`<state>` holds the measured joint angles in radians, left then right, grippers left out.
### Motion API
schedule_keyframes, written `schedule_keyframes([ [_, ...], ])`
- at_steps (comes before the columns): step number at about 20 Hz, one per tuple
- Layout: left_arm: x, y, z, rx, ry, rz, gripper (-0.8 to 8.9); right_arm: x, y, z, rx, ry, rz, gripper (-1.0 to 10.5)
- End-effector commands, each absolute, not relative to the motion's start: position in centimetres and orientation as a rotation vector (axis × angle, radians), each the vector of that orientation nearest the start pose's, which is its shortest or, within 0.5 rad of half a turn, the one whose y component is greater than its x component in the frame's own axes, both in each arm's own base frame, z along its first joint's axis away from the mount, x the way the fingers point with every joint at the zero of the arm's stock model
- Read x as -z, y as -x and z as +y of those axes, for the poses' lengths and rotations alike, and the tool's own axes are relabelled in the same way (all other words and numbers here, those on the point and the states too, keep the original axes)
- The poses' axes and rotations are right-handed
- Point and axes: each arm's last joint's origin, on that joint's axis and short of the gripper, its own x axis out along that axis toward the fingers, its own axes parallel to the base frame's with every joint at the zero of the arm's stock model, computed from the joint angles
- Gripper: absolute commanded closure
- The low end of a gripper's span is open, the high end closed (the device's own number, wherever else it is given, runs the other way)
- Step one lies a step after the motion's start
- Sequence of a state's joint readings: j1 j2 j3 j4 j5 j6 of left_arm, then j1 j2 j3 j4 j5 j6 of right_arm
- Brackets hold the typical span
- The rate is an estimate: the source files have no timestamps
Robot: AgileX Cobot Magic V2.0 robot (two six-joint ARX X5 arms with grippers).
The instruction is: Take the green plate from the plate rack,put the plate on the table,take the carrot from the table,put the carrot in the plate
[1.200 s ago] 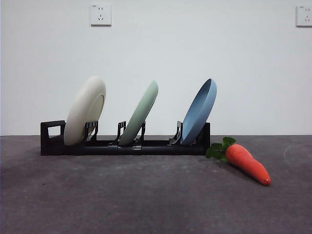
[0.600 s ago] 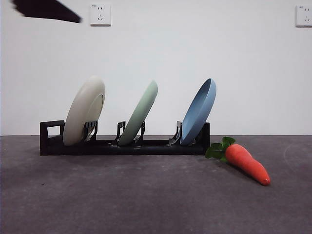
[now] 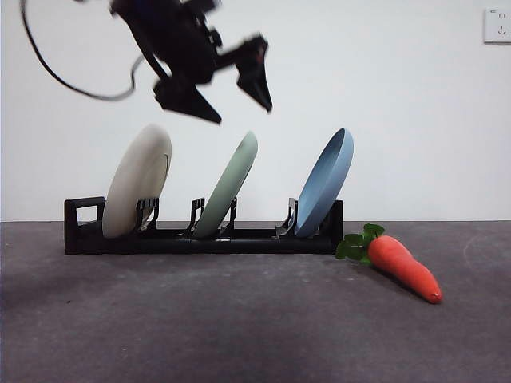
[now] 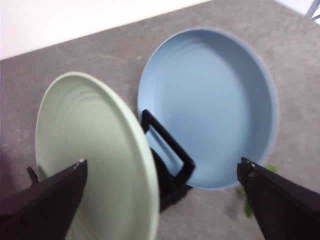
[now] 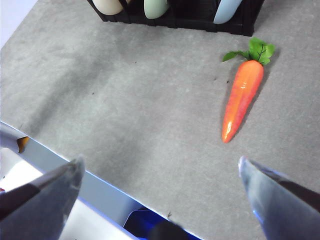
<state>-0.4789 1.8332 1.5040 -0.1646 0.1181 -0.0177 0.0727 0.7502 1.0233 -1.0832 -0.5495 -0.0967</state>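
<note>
Left gripper (image 3: 243, 104): we see it up in the air over the rack, above the green plate and the cream plate. Its two black jaws are spread wide apart. It holds nothing.
Green plate (image 3: 227, 187): it stands on its edge in the middle slot of the plate rack (image 3: 200, 237). It leans to one side. In the left wrist view we see the green plate (image 4: 95, 165) low between the spread jaws, but nothing touches it.
Cream plate (image 3: 137, 191): it stands in the slot by the square loop handle.
Blue plate (image 3: 326, 183): it stands in the slot at the other end, nearest the carrot.
Carrot (image 3: 403, 267): it lies flat on the table (image 3: 239, 319), just beside the end of the rack. Its green leaves point to the rack and its thin tip points away.
Right gripper (image 5: 160, 172): we see it high above the table, well away from the carrot (image 5: 242, 100). Its jaws are wide apart with nothing in them. They look pale and blurry here, so we cannot tell much more.
</note>
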Motion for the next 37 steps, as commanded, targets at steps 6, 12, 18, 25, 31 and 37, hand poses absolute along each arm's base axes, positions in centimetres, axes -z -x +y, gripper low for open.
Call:
schedule_keyframes([
  [6, -25.1, -39.4, -20.8, 0.523, -0.114, 0.537, 4.20, -34.1, -11.0, 2.3, -0.626, -0.105, 0.766, 2.3],
  [12, -25.1, -39.3, -21.0, 0.597, -0.093, 0.546, 8.22, -34.1, -11.0, 2.3, -0.626, -0.104, 0.766, 2.3],
  [18, -25.2, -39.4, -20.8, 0.612, -0.035, 0.564, 8.22, -34.1, -11.0, 2.3, -0.625, -0.104, 0.766, 2.3],
  [25, -28.1, -38.9, -20.1, 0.683, 0.086, 0.532, 8.22, -34.1, -11.0, 2.3, -0.626, -0.104, 0.766, 2.3],
  [31, -36.0, -35.6, -19.0, 0.798, 0.110, 0.450, 8.22, -34.1, -11.0, 2.3, -0.626, -0.104, 0.766, 2.3],
  [37, -39.5, -26.8, -18.9, 0.777, -0.261, 0.590, 8.21, -34.0, -11.2, 2.4, -0.625, -0.108, 0.776, 2.3],
])
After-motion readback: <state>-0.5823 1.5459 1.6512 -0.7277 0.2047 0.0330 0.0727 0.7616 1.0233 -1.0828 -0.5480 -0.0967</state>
